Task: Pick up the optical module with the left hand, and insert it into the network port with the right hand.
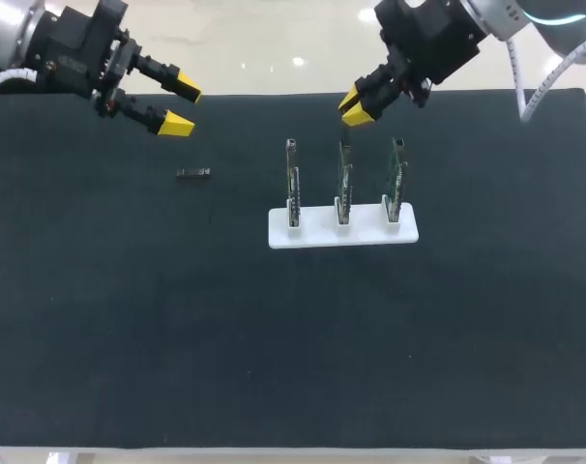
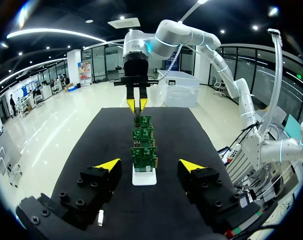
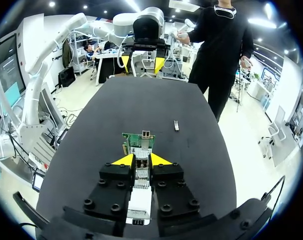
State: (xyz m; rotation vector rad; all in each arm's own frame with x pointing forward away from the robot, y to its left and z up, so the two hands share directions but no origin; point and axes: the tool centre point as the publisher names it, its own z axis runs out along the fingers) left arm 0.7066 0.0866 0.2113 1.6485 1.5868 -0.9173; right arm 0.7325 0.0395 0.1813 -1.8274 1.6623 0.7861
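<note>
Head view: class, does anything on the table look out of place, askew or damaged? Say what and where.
Nothing looks damaged or spilled. The three circuit boards stand upright in the white rack. The only stray item is the optical module, lying flat on the table apart from the rack, near the open left gripper.

Dark matte table (image 1: 177, 338), pale front edge

White rack (image 1: 312, 235) stands near the middle of the black table (image 1: 274, 367).
</note>
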